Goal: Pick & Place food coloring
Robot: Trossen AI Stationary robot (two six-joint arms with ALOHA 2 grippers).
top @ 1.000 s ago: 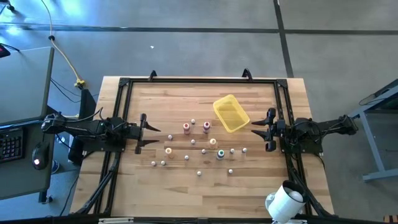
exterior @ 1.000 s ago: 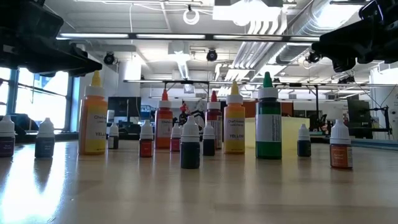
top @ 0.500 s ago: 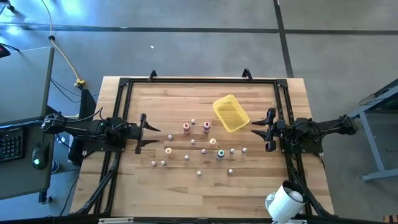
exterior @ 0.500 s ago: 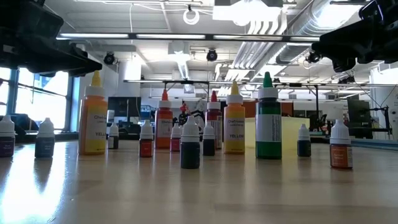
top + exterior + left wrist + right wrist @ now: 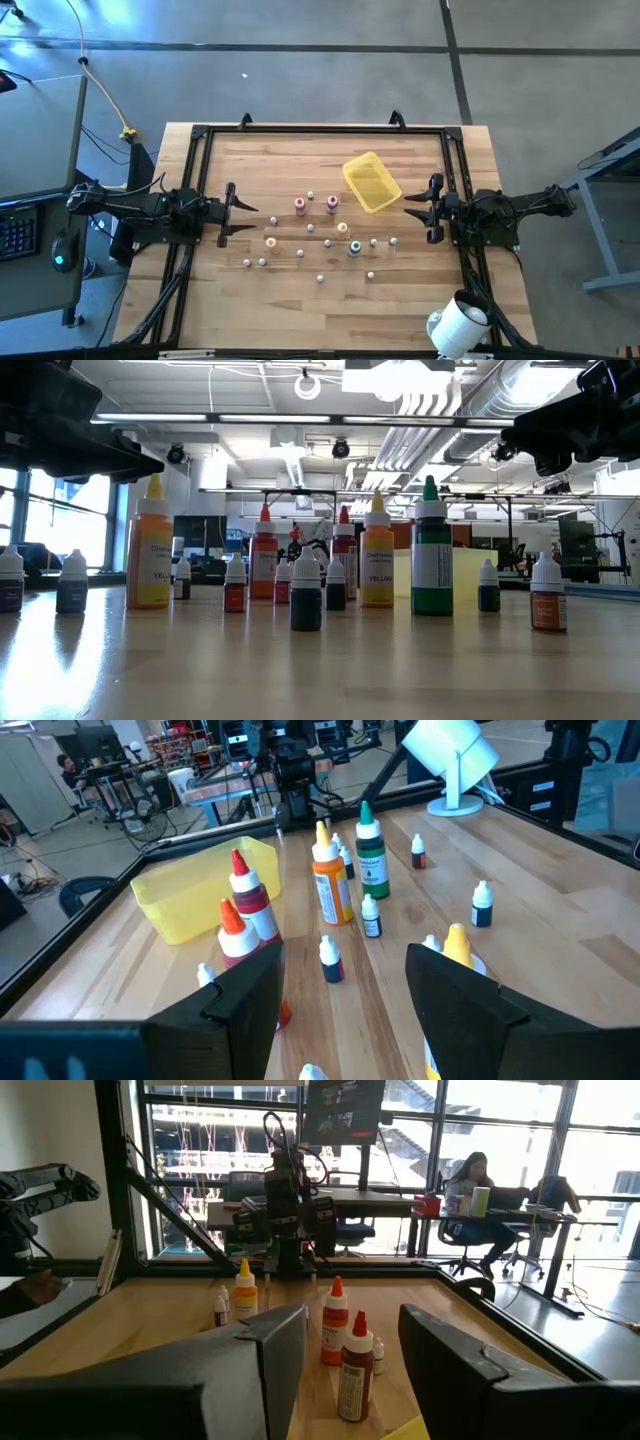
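Observation:
Several food coloring bottles stand upright on their bases in the middle of the wooden table, some tall with orange, red, yellow and green caps, others tiny with white caps. A yellow tray rests flat on the table, toward the far right of the bottles. My left gripper hovers open at the table's left side, above the table. My right gripper hovers open at the right side, just near of the tray. Neither touches anything.
A black frame runs around the table's edges. A white lamp-like object stands at the near right corner. Bare wood lies along the near and far sides. A seated person shows in the room beyond.

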